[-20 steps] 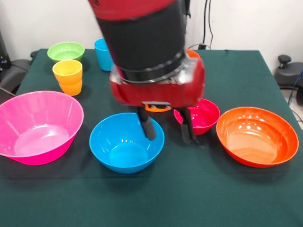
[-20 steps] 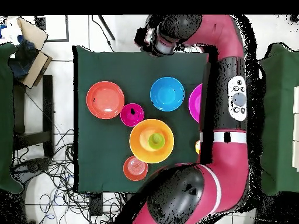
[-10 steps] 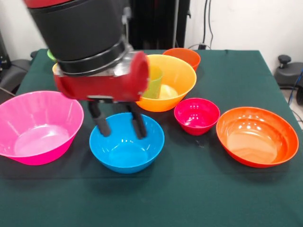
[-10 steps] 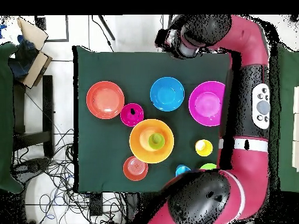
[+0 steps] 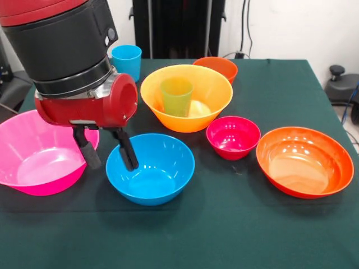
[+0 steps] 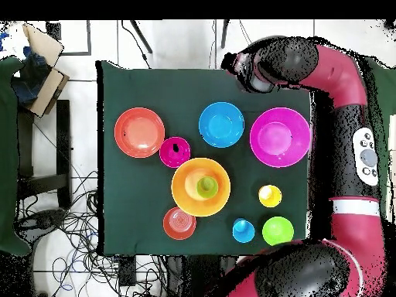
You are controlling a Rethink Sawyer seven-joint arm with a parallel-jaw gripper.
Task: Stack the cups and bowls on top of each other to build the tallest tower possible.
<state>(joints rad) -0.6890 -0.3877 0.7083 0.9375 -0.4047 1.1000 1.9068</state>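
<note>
Nearest the camera in the front view, the gripper [image 5: 107,156] hangs with its two black fingers [image 5: 127,156] spread apart and empty, both high above the table's near edge, on the camera's side of the medium blue bowl [image 5: 151,171] and the big pink bowl [image 5: 39,148]; neither tip touches either rim. To the right lie the wide red-orange bowl [image 5: 305,159] and, a little farther back, the small magenta bowl [image 5: 233,135]. Behind them sits the big orange bowl [image 5: 188,95] with the green cup [image 5: 176,95] upright inside it, the only stacking so far, so the tower is barely begun. Farthest back are the small orange-red bowl [image 5: 219,65] and the blue cup [image 5: 127,60]; the overhead view also shows the yellow-orange cup [image 6: 270,196] and the small green bowl [image 6: 278,230]. The step in hand looks like picking a bowl by its rim. To do it well, one finger should drop inside the wall and one outside, clamping a single rim only, clear of the neighbouring bowl, since glossy plastic may slip.
</note>
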